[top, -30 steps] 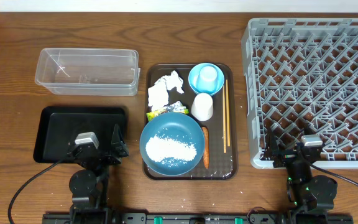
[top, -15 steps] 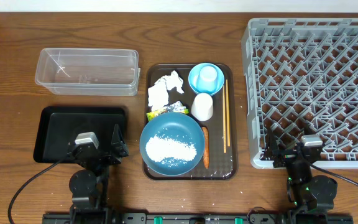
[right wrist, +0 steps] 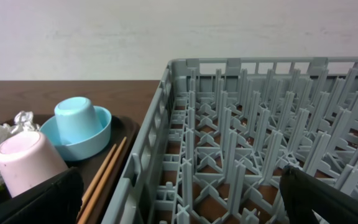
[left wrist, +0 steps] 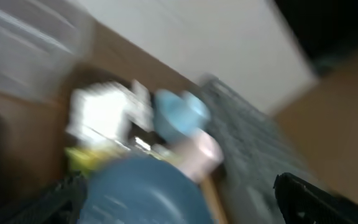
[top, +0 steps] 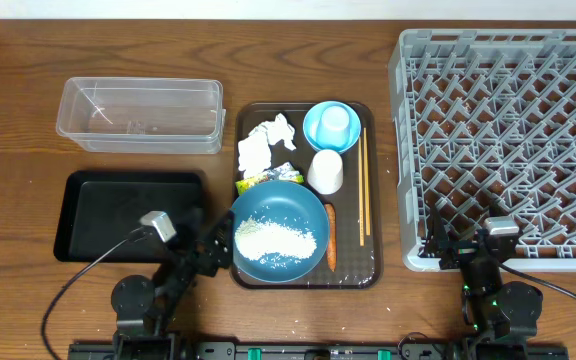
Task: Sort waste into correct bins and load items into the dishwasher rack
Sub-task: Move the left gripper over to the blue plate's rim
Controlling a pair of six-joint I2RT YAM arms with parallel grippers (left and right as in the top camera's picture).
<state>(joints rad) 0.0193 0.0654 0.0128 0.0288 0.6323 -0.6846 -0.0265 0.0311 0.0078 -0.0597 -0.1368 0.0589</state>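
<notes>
- My left gripper [top: 213,252] has just swung off its rest over the black tray [top: 98,215]. It now points at the near-left rim of the blue dish [top: 278,232]; a moment ago it sat square above that tray.
- Its wrist view is smeared by the move (nothing sharp in it). The fingers still show at both lower corners, spread wide with nothing between them.
- My right gripper [top: 446,246] has not budged. It is parked at the near corner of the rack [top: 508,130], jaws wide apart and holding nothing.
- Nothing on the table has shifted. The dish sits at the near end of the brown tray [top: 368,270] with the rice [top: 273,238] heaped in it. The carrot [top: 330,240] lies just beside its right rim.
- The tissues [top: 263,140] and the wrapper [top: 258,181] lie behind the dish on the tray's left side.
- The bowl [top: 330,125] is at the far end, the cup [top: 325,172] stands in front of it, and the chopsticks [top: 364,185] run along the right edge.
- The clear tub [top: 138,112] stands at the far left with nothing in it that I can see.
- My reading is that sorting is only starting, and the left arm is going for the dish or the waste beside it. The rice has to come out before the dish goes to the rack, so I'd watch for spills at that rim.
</notes>
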